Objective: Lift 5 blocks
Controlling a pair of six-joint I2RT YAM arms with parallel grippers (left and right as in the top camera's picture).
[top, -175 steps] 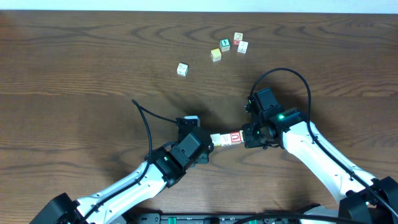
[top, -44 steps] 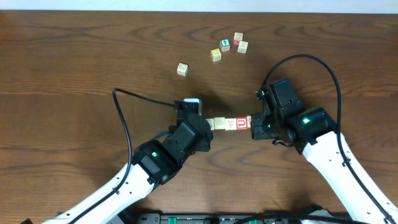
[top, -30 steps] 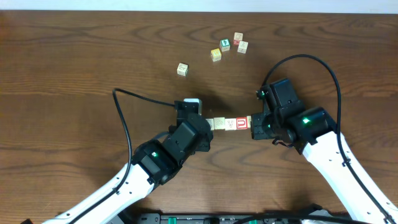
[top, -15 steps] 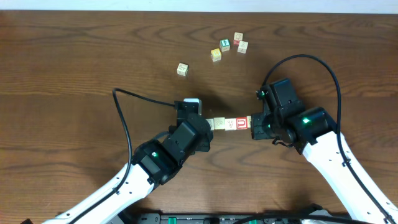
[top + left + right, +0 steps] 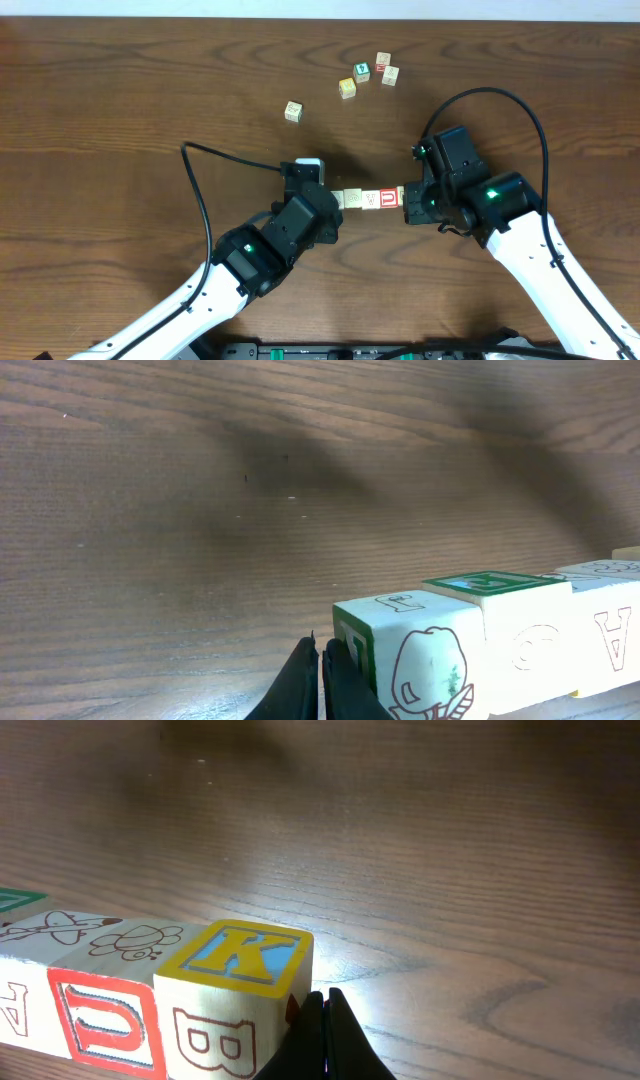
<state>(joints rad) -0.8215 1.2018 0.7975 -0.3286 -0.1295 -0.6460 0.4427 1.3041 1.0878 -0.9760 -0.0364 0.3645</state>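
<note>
A: Where's the row (image 5: 370, 198)?
B: Mid-desk, squeezed end to end between the two arms. It looks clear of the desk (image 5: 120, 100), since the wrist views show wood under it. I count five blocks across both wrist views. The red U is next to the K block (image 5: 235, 985).
A: Pincers?
B: Left pincer (image 5: 318, 678) has its fingers together, tip butted against one end of the row. Right pincer (image 5: 325, 1038) is together too, tip against the K block. Neither clamps anything, it's a press.
A: How to do it well?
B: My take: equal inward push, both arms rising level and in step, slowly. Any tilt or slack and the middle blocks likely buckle out.
A: Surface, room?
B: Dark wood-grain desk with some glare. Loose cubes (image 5: 361, 71) sit on the far side, one off alone, well apart from the row. There's a pale strip past the far edge. No more of the room shows.
</note>
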